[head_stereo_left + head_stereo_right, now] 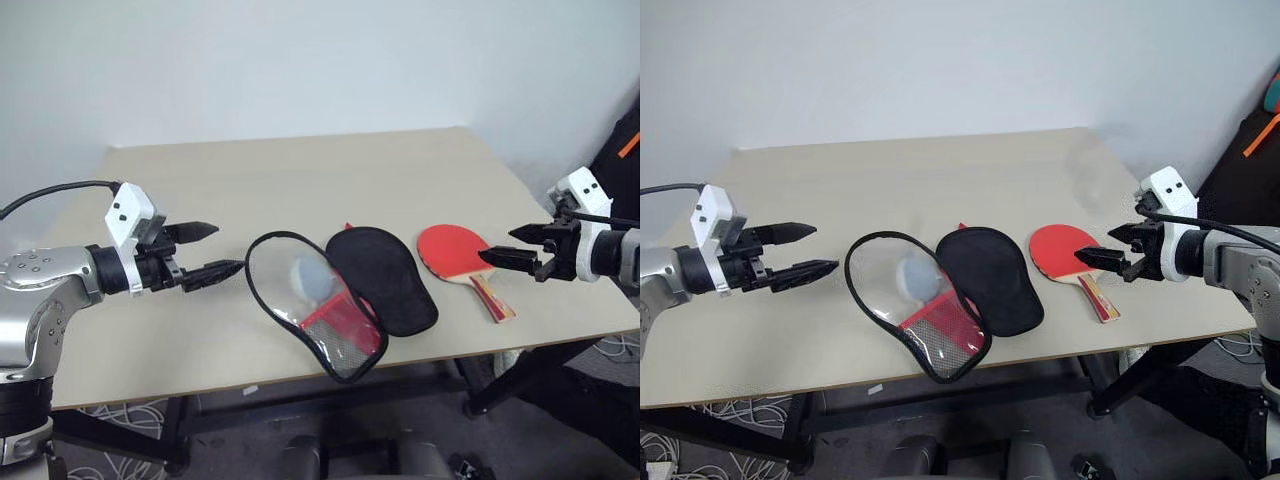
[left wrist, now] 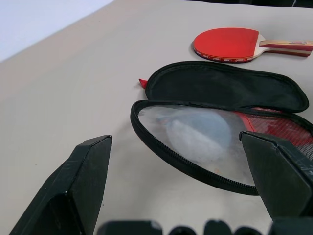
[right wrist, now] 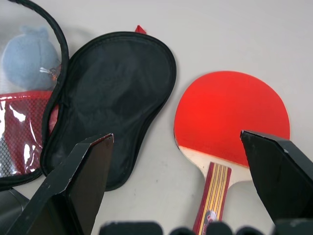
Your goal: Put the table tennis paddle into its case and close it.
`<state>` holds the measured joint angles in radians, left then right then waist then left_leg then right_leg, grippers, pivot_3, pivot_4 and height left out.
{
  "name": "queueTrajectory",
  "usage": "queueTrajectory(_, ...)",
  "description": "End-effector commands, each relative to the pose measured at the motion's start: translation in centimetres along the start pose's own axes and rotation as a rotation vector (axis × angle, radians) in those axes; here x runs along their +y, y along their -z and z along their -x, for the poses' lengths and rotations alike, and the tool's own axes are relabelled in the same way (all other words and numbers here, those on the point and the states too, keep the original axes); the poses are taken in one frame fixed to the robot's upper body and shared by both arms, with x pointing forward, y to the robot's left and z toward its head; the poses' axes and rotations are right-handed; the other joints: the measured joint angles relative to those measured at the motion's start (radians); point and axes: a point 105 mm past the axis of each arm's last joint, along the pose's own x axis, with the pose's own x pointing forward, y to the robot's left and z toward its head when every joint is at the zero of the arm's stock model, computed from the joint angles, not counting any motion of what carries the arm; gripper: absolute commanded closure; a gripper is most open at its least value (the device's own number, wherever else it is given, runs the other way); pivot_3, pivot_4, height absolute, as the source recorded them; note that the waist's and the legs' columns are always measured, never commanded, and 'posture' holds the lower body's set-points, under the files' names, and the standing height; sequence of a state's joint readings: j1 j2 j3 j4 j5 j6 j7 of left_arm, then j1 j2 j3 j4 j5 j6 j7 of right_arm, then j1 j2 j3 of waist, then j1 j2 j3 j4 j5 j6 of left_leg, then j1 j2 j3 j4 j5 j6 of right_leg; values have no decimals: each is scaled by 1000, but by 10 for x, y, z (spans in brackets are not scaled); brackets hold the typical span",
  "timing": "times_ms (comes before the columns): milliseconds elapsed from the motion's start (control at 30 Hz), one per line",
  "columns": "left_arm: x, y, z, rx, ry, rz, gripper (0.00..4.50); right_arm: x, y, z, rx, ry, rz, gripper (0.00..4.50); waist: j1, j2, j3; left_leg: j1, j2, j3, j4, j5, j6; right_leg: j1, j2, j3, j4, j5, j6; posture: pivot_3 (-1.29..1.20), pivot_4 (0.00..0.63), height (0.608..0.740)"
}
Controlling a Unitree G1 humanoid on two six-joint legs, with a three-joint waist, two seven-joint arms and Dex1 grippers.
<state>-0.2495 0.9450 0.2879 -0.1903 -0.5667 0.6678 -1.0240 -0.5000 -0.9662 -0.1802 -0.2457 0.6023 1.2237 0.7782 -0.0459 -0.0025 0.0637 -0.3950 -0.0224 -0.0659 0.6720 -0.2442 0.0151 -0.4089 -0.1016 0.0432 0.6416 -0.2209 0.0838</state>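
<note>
The paddle [image 1: 455,250] lies flat on the bench [image 1: 300,180], red face up, toward my right side, with its striped wooden handle [image 1: 493,297] pointing at the near edge. It is not in the case [image 1: 340,290]; it rests just beside it, a strip of bare bench between them. The case lies unzipped and spread open in the middle of the bench: its black fabric half [image 1: 385,278] is on the paddle's side, and its clear plastic half [image 1: 310,300] is on my left side, tilted up a little off the surface, with the red mesh part [image 1: 340,322] toward the near edge. Through the clear plastic I can see a small grey-blue round lump [image 1: 308,274]. A small red tab [image 2: 142,82] pokes out at the far end of the black half. My right fingers [image 1: 512,246] hover well above the near part of the paddle, over where the blade meets the handle, spread wide and holding nothing; from my right wrist I look down on the red face and the handle between them. My left fingers [image 1: 208,252] hang above the bench just beside the rim of the clear half, pointing across at it, also spread wide and empty, not touching the case. Loose cables [image 1: 120,412] lie on the floor under the bench.
</note>
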Motion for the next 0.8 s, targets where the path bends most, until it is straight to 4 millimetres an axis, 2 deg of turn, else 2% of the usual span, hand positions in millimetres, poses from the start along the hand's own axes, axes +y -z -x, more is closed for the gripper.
queueTrajectory(33,1,-7,-1,-22,-4,-26,75,0,-16,8,-48,18,52,0,0,0,0,0,0,0,0,0,0,0,0,0,0,0,0,0,0,698)
queueTrajectory(800,-2,-8,0,-16,13,-9,75,7,-12,4,-34,7,38,0,0,0,0,0,0,0,0,0,0,0,0,0,0,0,0,0,0,698)
